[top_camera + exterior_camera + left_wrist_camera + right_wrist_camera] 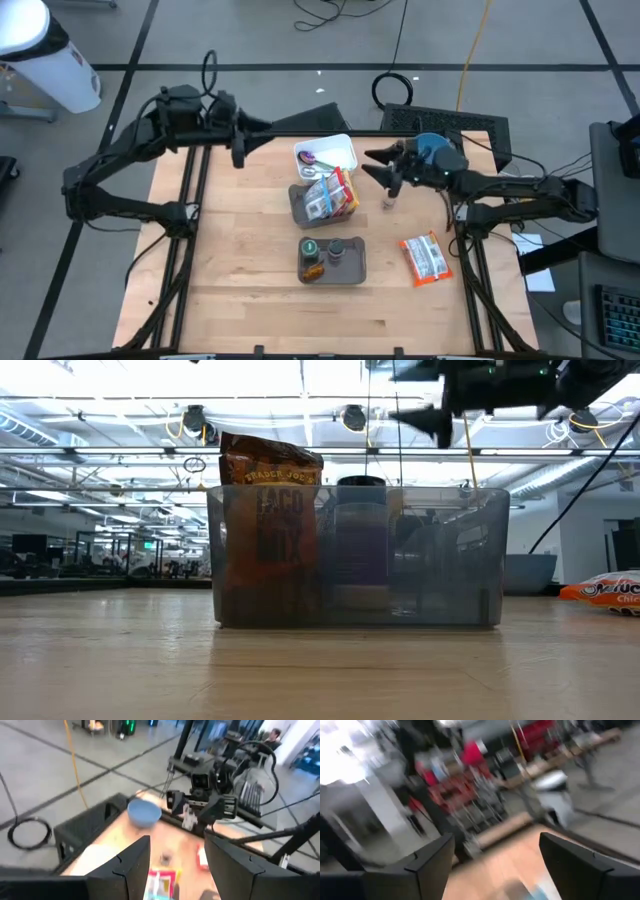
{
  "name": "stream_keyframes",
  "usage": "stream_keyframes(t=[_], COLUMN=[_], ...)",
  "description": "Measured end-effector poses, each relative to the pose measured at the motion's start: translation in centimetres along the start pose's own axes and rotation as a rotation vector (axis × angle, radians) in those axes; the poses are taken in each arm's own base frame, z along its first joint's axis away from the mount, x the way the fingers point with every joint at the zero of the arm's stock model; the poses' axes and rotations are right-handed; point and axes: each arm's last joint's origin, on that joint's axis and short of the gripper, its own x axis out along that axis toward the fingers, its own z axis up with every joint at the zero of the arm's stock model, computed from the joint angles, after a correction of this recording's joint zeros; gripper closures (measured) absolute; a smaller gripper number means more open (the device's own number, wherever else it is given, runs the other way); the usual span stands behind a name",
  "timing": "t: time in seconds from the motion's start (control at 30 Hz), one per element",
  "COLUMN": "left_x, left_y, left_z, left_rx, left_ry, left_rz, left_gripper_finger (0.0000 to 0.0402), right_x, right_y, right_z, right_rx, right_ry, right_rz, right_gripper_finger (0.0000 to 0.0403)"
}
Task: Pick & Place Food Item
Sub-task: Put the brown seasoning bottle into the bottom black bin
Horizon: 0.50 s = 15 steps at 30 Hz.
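Note:
An orange and white snack packet lies flat on the table's right side; it shows too at the right edge of the low view. A small object stands on the wood below my right gripper, which hovers open above the table, right of the white tub. My left gripper is open above the table's far left corner, pointing across at the right arm. Neither gripper has anything between its fingers.
A grey bin holding snack packets stands mid-table. A second grey tray with a green-lidded jar and a dark jar sits nearer the front. A blue bowl is at the far right. Bare wood lies at the near left.

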Motion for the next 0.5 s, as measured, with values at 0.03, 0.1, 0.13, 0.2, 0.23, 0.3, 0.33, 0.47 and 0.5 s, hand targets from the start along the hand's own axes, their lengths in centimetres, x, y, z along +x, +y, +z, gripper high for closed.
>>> stream_keyframes(t=[0.03,0.1,0.13,0.2,0.23,0.3,0.33,0.47,0.5], left_x=[-0.1,-0.1,0.0,0.0,0.2,0.7,1.0,2.7,3.0], left_y=[0.0,0.0,0.0,-0.1,-0.3,-0.5,-0.6,-0.6,-0.5], left_z=[-0.2,-0.6,-0.8,-1.0,-1.0,-1.1,-1.1,-1.3,-1.3], left_rx=[-0.006,-0.04,-0.054,-0.07,-0.074,-0.072,-0.07,-0.081,-0.086], left_ry=[0.018,0.066,0.083,0.099,0.104,0.107,0.111,0.121,0.119], left_rz=[0.003,0.006,0.008,0.0,-0.005,-0.019,-0.021,-0.024,-0.023], left_gripper_finger=[0.0203,0.0203,0.0203,0.0203,0.0203,0.0204,0.0203,0.0204,0.0204], right_x=[-0.2,-0.4,-0.5,-0.6,-0.6,-0.8,-0.9,-1.2,-1.3], right_y=[-0.2,-0.6,-0.7,-1.0,-1.2,-1.7,-1.8,-2.5,-2.7], right_z=[-0.4,-1.1,-1.5,-2.2,-2.6,-3.5,-3.8,-5.0,-5.2], right_rx=[-0.023,-0.062,-0.08,-0.117,-0.144,-0.207,-0.235,-0.288,-0.294], right_ry=[0.047,0.138,0.175,0.255,0.294,0.385,0.423,0.541,0.562], right_rz=[-0.025,-0.067,-0.077,-0.1,-0.112,-0.133,-0.142,-0.2,-0.231], right_gripper_finger=[0.0121,0.0124,0.0125,0.0126,0.0126,0.0125,0.0125,0.0126,0.0127])
